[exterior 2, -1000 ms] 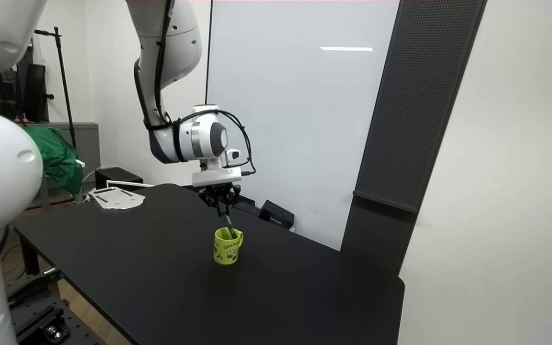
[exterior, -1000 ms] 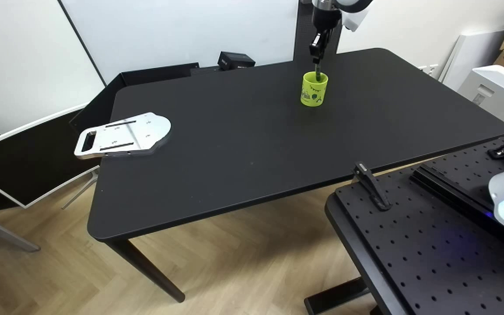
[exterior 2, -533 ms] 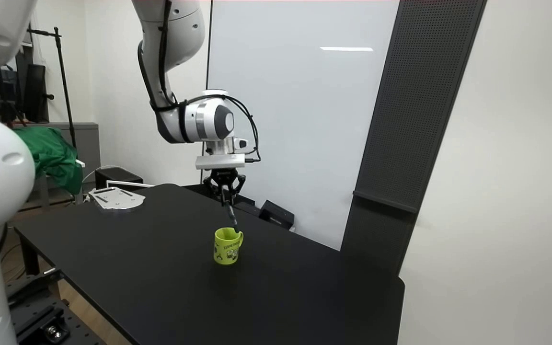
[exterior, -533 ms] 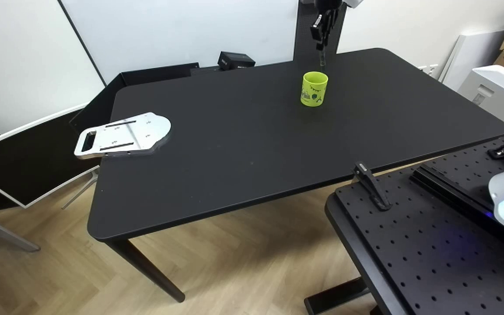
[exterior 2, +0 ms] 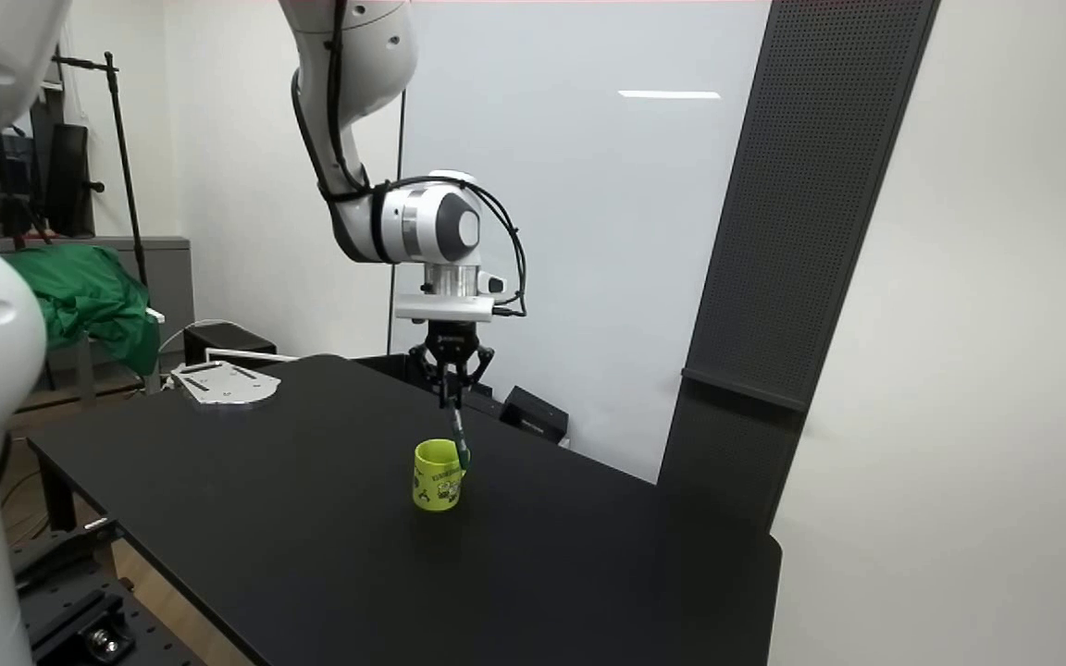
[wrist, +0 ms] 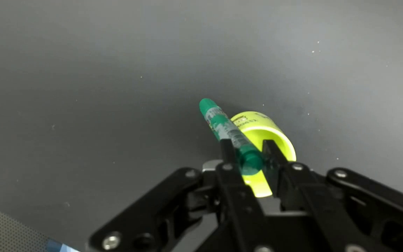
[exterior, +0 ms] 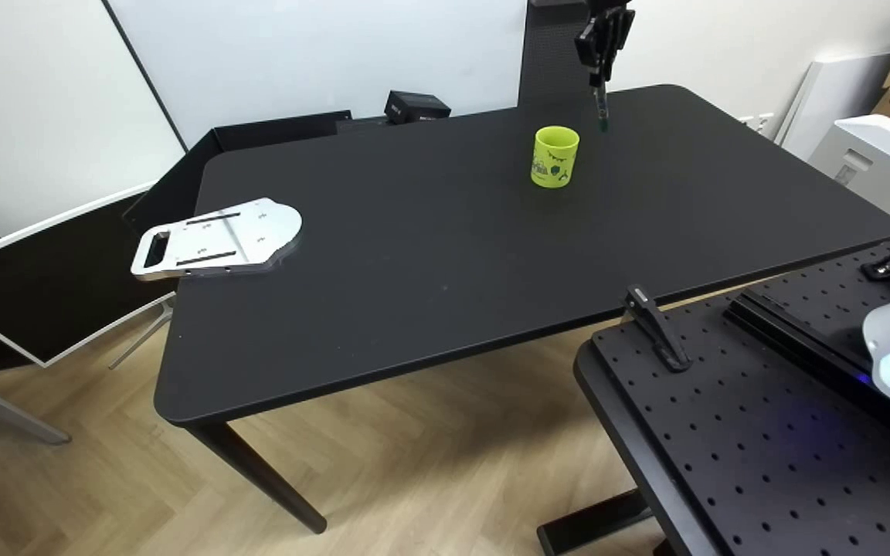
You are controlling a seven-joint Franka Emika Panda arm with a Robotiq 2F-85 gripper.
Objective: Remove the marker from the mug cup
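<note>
The marker [wrist: 222, 124], green with a grey-white label, hangs below my gripper [wrist: 247, 148], its upper end pinched between the fingers. It slants slightly, and its lower end points down toward the table. In an exterior view the marker [exterior: 602, 112] hangs in the air beside the mug cup [exterior: 553, 161], clear of its rim. The marker [exterior 2: 458, 435] overlaps the handle side of the yellow-green mug cup [exterior 2: 436, 486] in an exterior view. That mug cup [wrist: 255, 120] stands upright on the table; in the wrist view the fingers partly cover it.
The black table [exterior: 414, 247] carries the mug. A flat white-and-grey plate [exterior: 221, 235] juts over the table's edge. Small black boxes [exterior: 416, 106] sit behind the far edge, in front of a whiteboard [exterior 2: 570, 231]. A perforated black bench [exterior: 762, 417] adjoins the near side.
A second ago the marker's lower end was inside the mug. My gripper has risen with it, then shifted sideways past the mug's rim. The mug has stayed where it was.
</note>
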